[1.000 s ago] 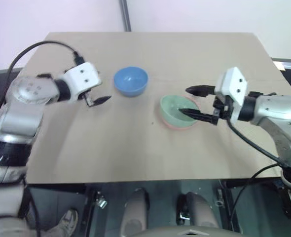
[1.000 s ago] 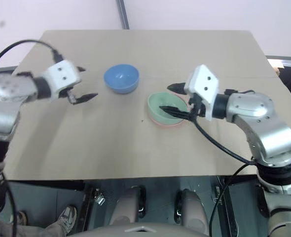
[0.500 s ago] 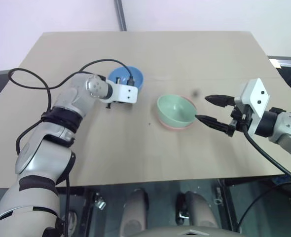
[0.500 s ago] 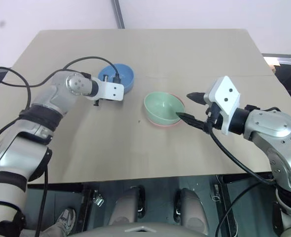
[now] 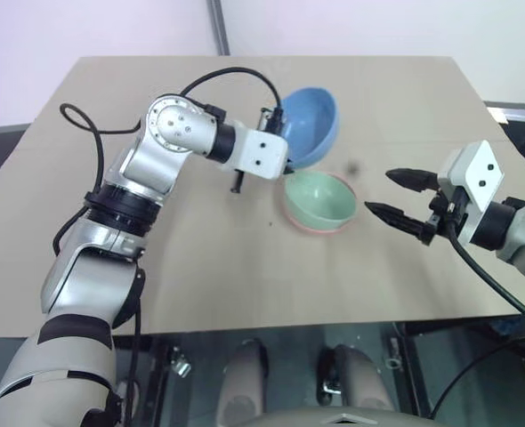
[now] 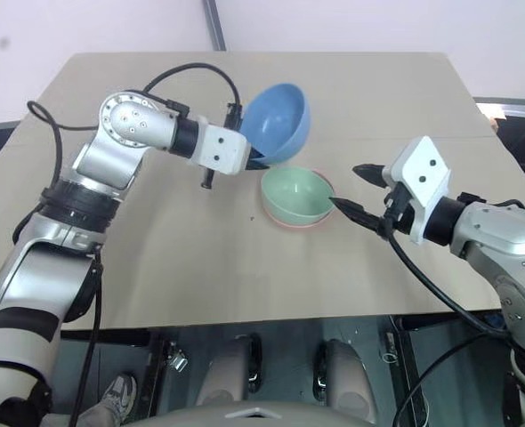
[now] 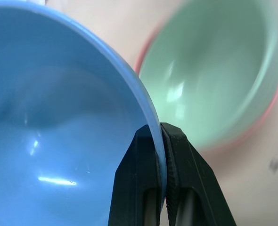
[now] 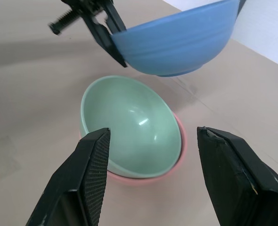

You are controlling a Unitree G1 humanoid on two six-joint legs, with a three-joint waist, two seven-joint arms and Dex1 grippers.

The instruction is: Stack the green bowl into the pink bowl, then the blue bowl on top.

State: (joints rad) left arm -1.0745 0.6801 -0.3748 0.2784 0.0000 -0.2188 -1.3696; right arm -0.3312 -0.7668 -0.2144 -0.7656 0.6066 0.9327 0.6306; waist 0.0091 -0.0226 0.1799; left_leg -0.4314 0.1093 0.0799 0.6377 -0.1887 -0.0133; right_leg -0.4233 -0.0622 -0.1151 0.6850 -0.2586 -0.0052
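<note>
The green bowl (image 5: pixel 320 197) sits nested in the pink bowl (image 5: pixel 313 228), whose rim shows beneath it, at the middle of the table. My left gripper (image 7: pixel 160 134) is shut on the rim of the blue bowl (image 5: pixel 309 124). It holds that bowl tilted in the air, just behind and above the green bowl (image 8: pixel 129 122). My right gripper (image 5: pixel 389 196) hovers open a little to the right of the stacked bowls, holding nothing. The blue bowl (image 8: pixel 176 40) hangs above the green one in the right wrist view.
The tan table (image 5: pixel 200 267) has bare surface to the left, front and back of the bowls. A small dark mark (image 5: pixel 352 166) lies on it to the right of the blue bowl. A black cable (image 5: pixel 236 76) loops above my left arm.
My left gripper shut on the blue bowl's rim, lifted it off the table and carried it right, tilted, to above the green bowl. My right gripper drew back to the right.
</note>
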